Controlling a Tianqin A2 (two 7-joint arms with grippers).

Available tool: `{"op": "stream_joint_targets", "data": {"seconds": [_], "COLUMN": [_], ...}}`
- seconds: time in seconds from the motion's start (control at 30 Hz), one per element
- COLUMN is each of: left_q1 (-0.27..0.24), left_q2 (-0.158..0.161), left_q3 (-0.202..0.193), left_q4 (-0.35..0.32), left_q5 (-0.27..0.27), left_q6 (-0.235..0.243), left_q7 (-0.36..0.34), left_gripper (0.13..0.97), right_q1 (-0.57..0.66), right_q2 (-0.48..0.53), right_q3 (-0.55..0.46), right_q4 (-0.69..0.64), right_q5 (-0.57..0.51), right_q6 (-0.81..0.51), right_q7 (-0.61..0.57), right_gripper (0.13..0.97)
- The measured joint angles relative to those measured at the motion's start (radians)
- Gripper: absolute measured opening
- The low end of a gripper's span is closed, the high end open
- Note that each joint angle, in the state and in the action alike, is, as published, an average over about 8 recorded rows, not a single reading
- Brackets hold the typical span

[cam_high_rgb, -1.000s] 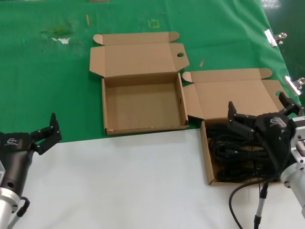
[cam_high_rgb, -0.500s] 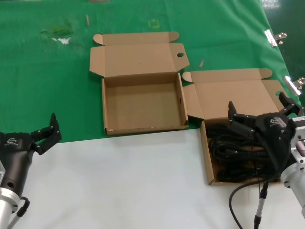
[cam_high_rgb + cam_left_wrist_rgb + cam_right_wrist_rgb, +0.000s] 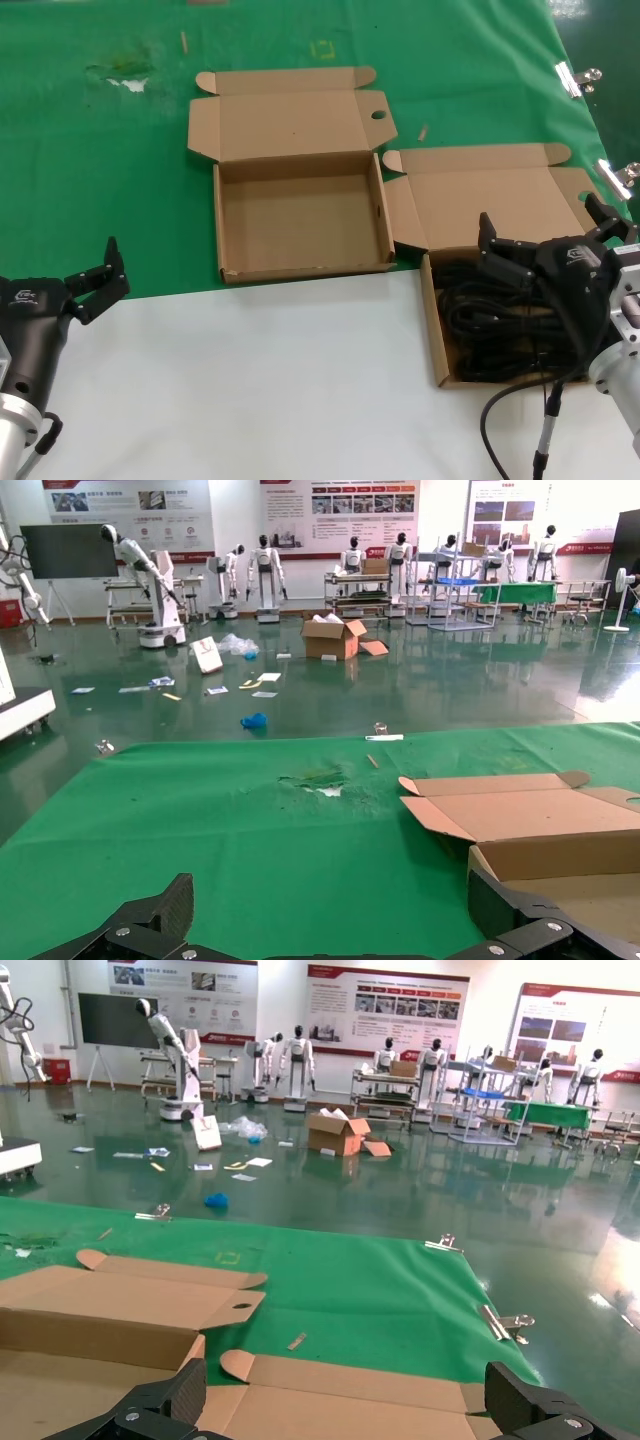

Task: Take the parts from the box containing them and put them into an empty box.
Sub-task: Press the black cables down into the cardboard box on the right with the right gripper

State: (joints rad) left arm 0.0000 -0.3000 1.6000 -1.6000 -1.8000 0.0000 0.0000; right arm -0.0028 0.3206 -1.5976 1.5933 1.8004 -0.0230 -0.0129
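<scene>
A green cloth [image 3: 90, 180] covered the far part of the table, with a white surface [image 3: 250, 380] nearest the robot. The empty box [image 3: 300, 215], its raised lid pierced by a small round hole, served as the landmark at the middle of the cloth. Just to its right and a little nearer the robot, almost touching it, lay the box containing the parts [image 3: 470, 200], lid laid back and pierced too. Its near right corner was hidden behind the right arm, and its front edge sat on the white surface.

Inside it the parts [image 3: 490, 320], black cables, lay in a tangled heap; single cables were hard to tell apart, and the right-hand portion was covered by the arm.

The right gripper [image 3: 548, 238] hung over that box, right of the empty box, fingers spread wide, both tips over the box's laid-back lid, beyond the cables; it held nothing, and whether it touched the cables could not be made out. The left gripper [image 3: 100, 280] was parked well to the left of the empty box, at the edge of the cloth, fingers parted and empty. Metal clips [image 3: 578, 78] lay along the cloth's right border, beyond both boxes.
</scene>
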Motion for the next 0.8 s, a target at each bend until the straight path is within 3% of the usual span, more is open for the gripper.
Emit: {"op": "stream_joint_targets", "data": {"seconds": [0.43,0.8], "left_q1": [0.0,0.0], "left_q2": [0.0,0.0], "left_q3": [0.0,0.0], "left_q4": [0.0,0.0], "left_q5": [0.0,0.0], "left_q6": [0.0,0.0], "left_q7": [0.0,0.0], "left_gripper": [0.964,0.912], "right_q1": [0.0,0.0], "right_q2": [0.0,0.0], "right_q3": [0.0,0.0], "right_q4": [0.0,0.0], "right_q5": [0.0,0.0], "right_q6": [0.0,0.0], "right_q7": [0.0,0.0], "right_gripper": [0.966,0.966]}}
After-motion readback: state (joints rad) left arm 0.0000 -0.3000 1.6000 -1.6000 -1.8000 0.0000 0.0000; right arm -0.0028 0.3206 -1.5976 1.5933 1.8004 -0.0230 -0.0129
